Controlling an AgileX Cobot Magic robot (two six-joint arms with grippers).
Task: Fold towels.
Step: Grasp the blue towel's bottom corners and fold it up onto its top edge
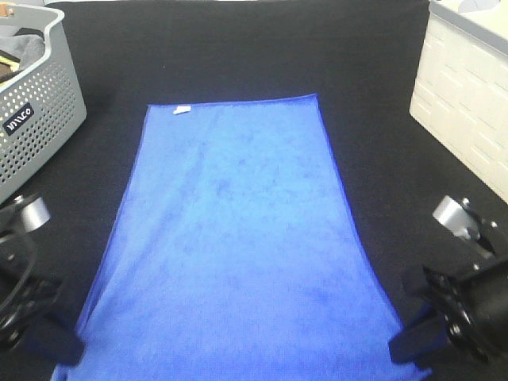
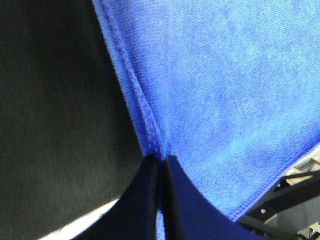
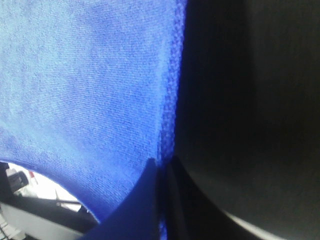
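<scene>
A bright blue towel (image 1: 238, 238) lies spread flat on the black table, long side running away from me, with a small white tag (image 1: 182, 109) at its far left corner. My left gripper (image 1: 71, 343) is shut on the towel's near left corner; in the left wrist view the left gripper (image 2: 161, 167) pinches the stitched edge of the towel (image 2: 225, 90). My right gripper (image 1: 399, 347) is shut on the near right corner; in the right wrist view the right gripper (image 3: 162, 167) clamps the hem of the towel (image 3: 85, 90).
A grey perforated basket (image 1: 36, 95) holding dull cloth stands at the far left. A white crate (image 1: 464, 103) stands at the far right. Black table surface (image 1: 238, 48) surrounds the towel.
</scene>
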